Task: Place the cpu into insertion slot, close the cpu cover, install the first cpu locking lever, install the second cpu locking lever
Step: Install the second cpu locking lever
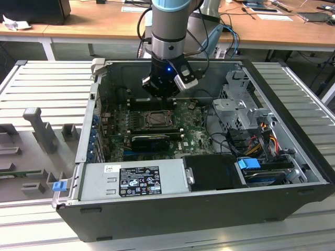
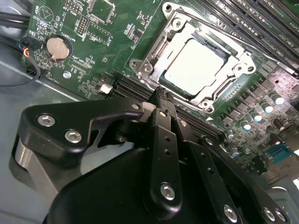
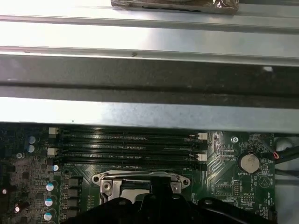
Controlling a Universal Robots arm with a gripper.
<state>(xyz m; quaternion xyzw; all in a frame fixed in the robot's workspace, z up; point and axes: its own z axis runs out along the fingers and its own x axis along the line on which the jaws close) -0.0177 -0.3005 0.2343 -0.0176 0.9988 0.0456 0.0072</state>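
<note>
Just beyond the matt black gripper (image 2: 161, 100) – plastic-looking, studded with bright metal screws – the cpu (image 2: 198, 66) shows a smooth, pale metal top, framed by the cpu cover (image 2: 154, 49) of shiny silver metal, on a glossy green motherboard (image 2: 100, 28).

An open computer case (image 1: 209, 209) is laid on a slatted table (image 1: 47, 89), with the motherboard (image 1: 193, 137) flat inside it. In the exterior view, the cpu (image 1: 156, 119) is seated in its socket near the board's centre, with the cpu cover (image 1: 147, 126) closed around it. The gripper (image 1: 163, 92) is held at 12 o'clock above the socket. The power supply (image 1: 133, 180) is set at 6 o'clock, the drive cage (image 1: 238, 104) at 3 o'clock
</note>
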